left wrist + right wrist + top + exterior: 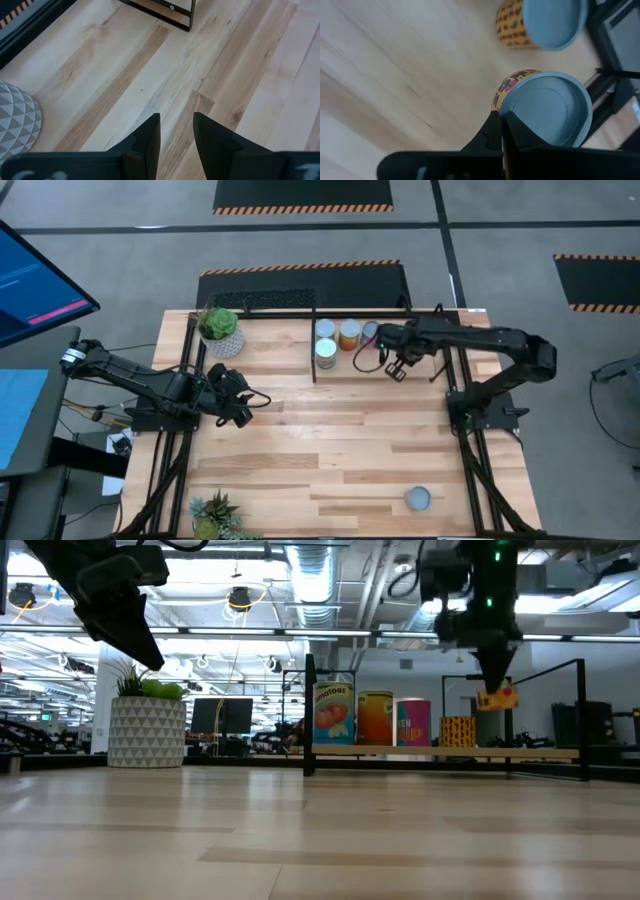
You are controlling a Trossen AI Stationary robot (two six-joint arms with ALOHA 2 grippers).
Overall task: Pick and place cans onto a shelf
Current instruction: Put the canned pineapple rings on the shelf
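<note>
My right gripper [397, 368] is over the shelf [345, 366], shut on a yellow-labelled can [545, 107] with a silvery top. The can is lifted above the shelf floor [497, 698]. Several more cans stand on their bases in the shelf: a blue-green one [333, 715], an orange one [375, 718], a pink one [412, 722] and a yellow one [457, 730]. One can [418, 498] stands near the table's near edge. My left gripper [238, 406] hangs open and empty above the table's left part [176, 131]. My right gripper holds the yellow can by its side wall, just below the top rim [501, 102]. One finger [495, 132] lies against the side; the can hides the other. The fingers come from above, pointing down. The can hangs below them, clear of the shelf.
A potted plant in a white patterned pot [220, 330] stands at the far left, and another plant [212, 515] at the near left corner. Thin black rods [309, 715] bound the shelf. Bare wood lies in the table's middle [330, 440].
</note>
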